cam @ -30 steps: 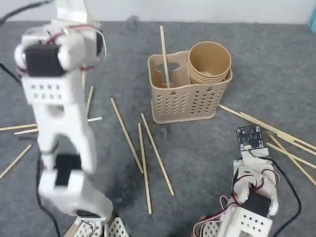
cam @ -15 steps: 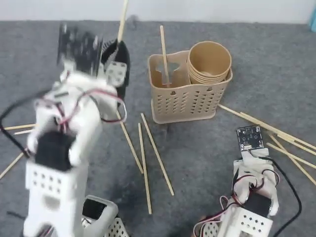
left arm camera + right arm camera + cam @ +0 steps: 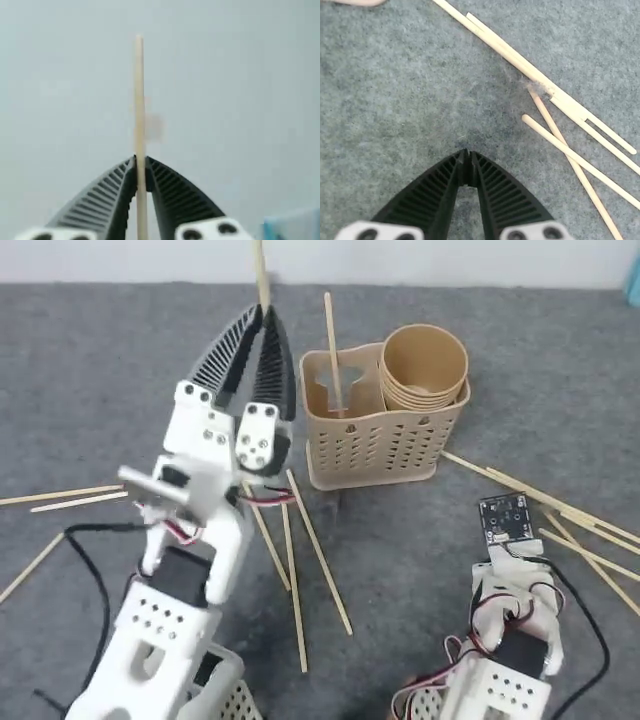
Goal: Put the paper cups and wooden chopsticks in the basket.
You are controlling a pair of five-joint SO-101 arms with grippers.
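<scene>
Chopstick (image 3: 260, 268) clamped in line with the left claw (image 3: 262, 312), near the basket (image 3: 375, 450). We judged it was lifted to clear the rim and join the cups (image 3: 425, 360). The right claw (image 3: 466, 152) sat closed, empty, over the desk (image 3: 420, 530).

Your L gripper (image 3: 262, 315): held chopstick (image 3: 138, 100) sits betw. the fingers, sticking out past the tips. Basket (image 3: 375, 445) just R of those fingers. Cups (image 3: 425, 365) in its farther compartment, one upright stick (image 3: 331, 340) in the nearer. Loose sticks (image 3: 540, 82) lie on table (image 3: 395, 75) just beyond your R gripper (image 3: 467, 152) tips.
</scene>
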